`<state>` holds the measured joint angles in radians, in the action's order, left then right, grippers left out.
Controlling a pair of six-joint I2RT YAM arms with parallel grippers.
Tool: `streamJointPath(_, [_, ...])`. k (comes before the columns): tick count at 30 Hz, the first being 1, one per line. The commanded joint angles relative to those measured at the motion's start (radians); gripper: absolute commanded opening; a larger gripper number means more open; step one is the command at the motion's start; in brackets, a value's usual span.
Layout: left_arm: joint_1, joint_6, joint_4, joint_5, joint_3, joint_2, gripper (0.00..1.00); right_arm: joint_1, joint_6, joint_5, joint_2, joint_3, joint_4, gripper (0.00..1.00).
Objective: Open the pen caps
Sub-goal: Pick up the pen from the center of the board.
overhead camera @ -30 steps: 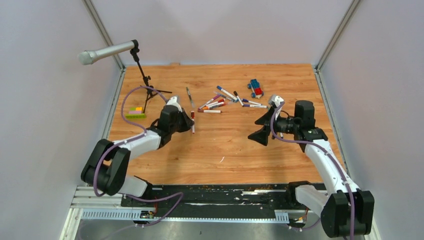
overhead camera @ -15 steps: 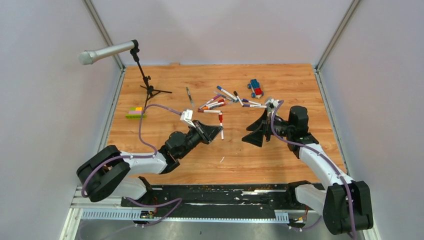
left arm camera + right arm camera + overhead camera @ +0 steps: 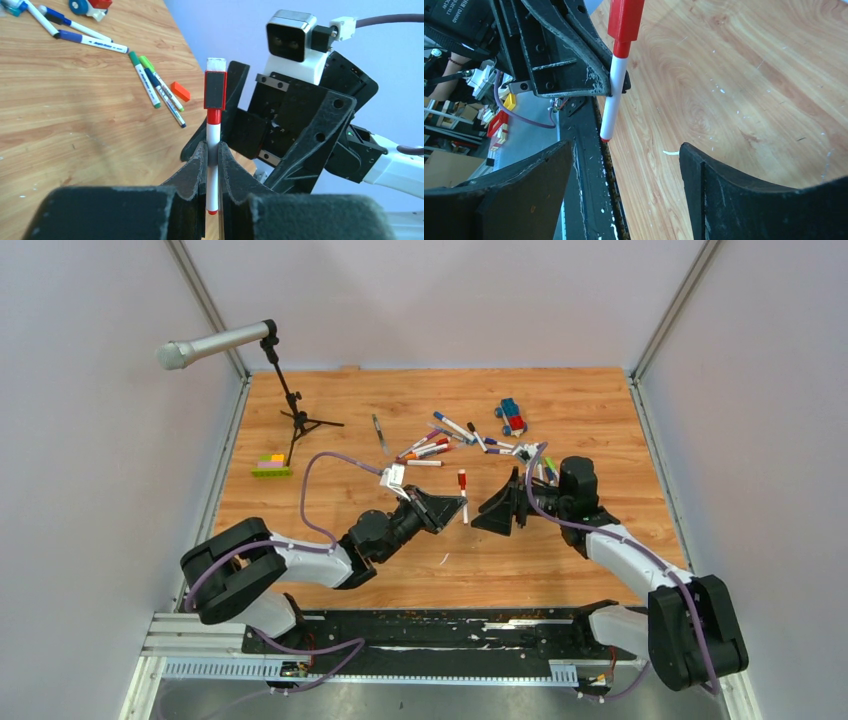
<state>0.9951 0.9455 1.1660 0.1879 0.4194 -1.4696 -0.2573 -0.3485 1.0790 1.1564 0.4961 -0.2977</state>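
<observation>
Top external: pen (image 3: pixel 464 502) apparently carried further right.

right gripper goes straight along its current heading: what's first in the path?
Most likely the red-capped pen, held in the left gripper. It sits ahead, between the right gripper's open fingers. Depth is unclear; the left gripper itself could touch first.

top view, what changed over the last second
The left gripper carried the red-capped white marker pen rightward, jaws shut on its barrel. The right gripper swung left toward it, jaws open, nothing held. The pile of marker pens, the blue-and-red toy car and the microphone stand stayed put.
</observation>
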Motion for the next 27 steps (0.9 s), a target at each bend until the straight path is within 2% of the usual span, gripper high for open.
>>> streamJointPath(1, [0.029,0.006,0.074,0.043,0.05,-0.035,0.0,-0.025,-0.036,-0.017,0.024,0.007,-0.064,0.77])
streamJointPath(7, [0.052,0.004,0.084,0.048,0.079,-0.078,0.0,-0.038,-0.067,-0.014,0.04,0.009,-0.079,0.67])
streamJointPath(12, [0.062,0.002,0.089,0.047,0.099,-0.099,0.0,-0.049,-0.074,-0.03,0.05,0.009,-0.077,0.49])
streamJointPath(15, [0.066,0.003,0.088,0.047,0.105,-0.101,0.0,-0.051,-0.071,-0.038,0.059,0.013,-0.071,0.31])
streamJointPath(18, [0.066,0.003,0.087,0.047,0.103,-0.096,0.0,-0.051,-0.051,-0.035,0.067,0.022,-0.057,0.04])
streamJointPath(19, [0.066,0.002,0.086,0.045,0.101,-0.093,0.01,-0.051,-0.041,-0.031,0.067,0.028,-0.049,0.0])
streamJointPath(21, [0.065,0.01,0.069,0.043,0.1,-0.081,0.16,-0.051,-0.009,-0.013,0.062,0.046,-0.013,0.0])
streamJointPath(24, [0.064,-0.006,0.047,0.036,0.083,-0.049,0.49,-0.051,0.068,0.023,0.05,0.075,0.06,0.0])
streamJointPath(27, [0.06,-0.049,0.018,0.027,0.058,0.001,0.69,-0.051,0.154,0.068,0.041,0.103,0.136,0.0])
